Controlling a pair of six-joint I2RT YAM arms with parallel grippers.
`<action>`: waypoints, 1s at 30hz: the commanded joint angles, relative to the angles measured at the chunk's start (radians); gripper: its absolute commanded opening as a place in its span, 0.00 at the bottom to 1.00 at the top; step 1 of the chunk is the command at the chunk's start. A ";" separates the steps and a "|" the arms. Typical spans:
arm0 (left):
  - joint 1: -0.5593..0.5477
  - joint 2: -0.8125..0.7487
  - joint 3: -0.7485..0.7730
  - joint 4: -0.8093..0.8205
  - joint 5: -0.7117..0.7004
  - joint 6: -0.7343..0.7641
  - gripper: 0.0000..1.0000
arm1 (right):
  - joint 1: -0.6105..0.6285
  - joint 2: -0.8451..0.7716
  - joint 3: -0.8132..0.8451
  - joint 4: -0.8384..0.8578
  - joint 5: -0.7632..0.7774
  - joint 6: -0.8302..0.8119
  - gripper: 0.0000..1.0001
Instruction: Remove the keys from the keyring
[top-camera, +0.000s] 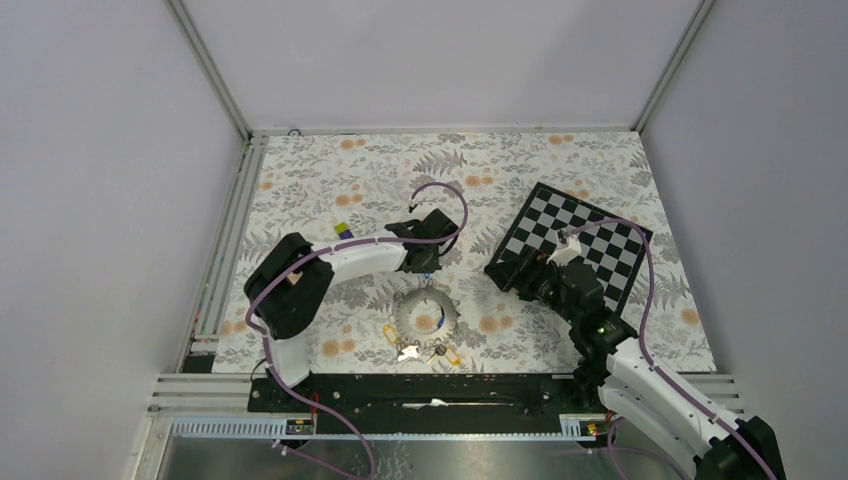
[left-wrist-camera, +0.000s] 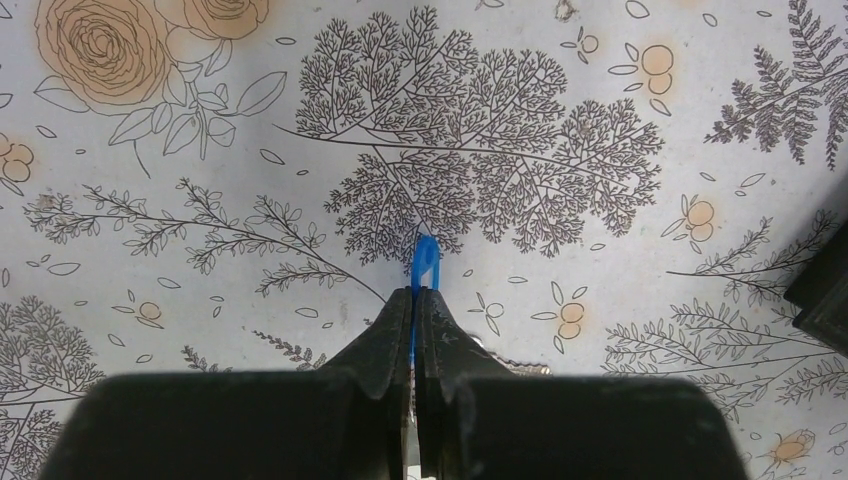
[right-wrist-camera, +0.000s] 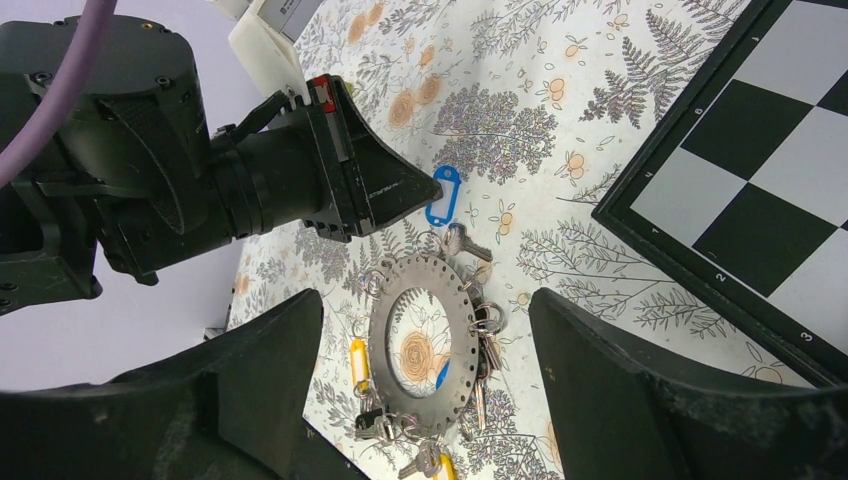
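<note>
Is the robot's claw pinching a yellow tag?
No, the left gripper is shut on the blue tag, which pokes out past its tips.

Plain pale grey walls (top-camera: 440, 60) close in on three sides, aluminium posts (top-camera: 210, 70) in the far corners, and under soft, even light the counter (top-camera: 330, 180) wears a grey-fern, orange-rose cloth, a checkerboard (top-camera: 560, 215) at its right.
</note>
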 joint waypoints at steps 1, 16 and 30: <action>0.005 -0.011 -0.017 0.009 0.008 0.004 0.00 | 0.006 -0.011 -0.001 0.017 0.037 0.003 0.83; 0.005 0.001 -0.010 0.024 0.027 0.008 0.00 | 0.006 -0.033 -0.022 -0.005 0.057 0.012 0.84; 0.005 0.036 -0.005 0.037 0.058 0.007 0.01 | 0.006 -0.044 -0.026 -0.015 0.062 0.009 0.84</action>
